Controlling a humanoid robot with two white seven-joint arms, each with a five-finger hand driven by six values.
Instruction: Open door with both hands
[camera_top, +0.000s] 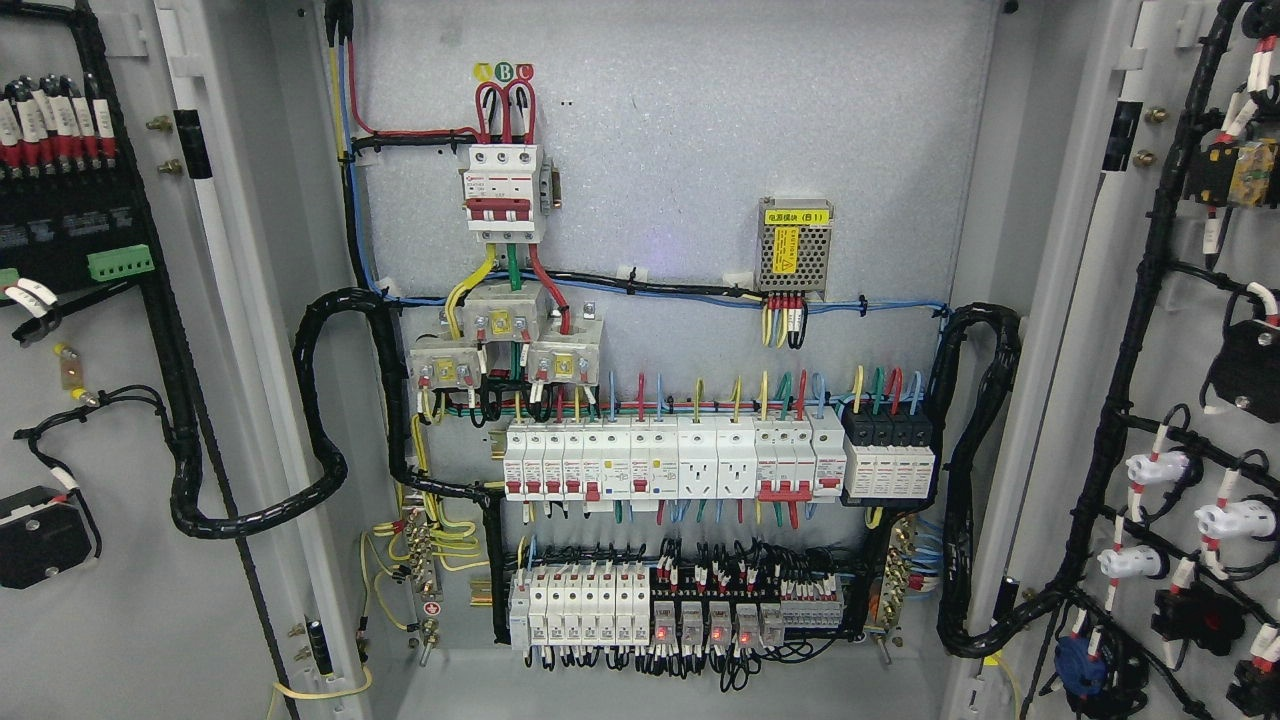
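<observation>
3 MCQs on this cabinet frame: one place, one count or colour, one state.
1. Where is the meshed power supply on the back panel?
A. upper right
B. lower left
C. bottom centre

2. How many round markers sit above the main breaker?
A. one
B. three
C. five

3. What state are the doors in?
A. both shut
B. one open
C. both open

Answers: 1 A, it sits upper right on the panel. 2 B, yellow, green and red markers show. 3 C, the left door and right door are swung out, wiring exposed.
</observation>
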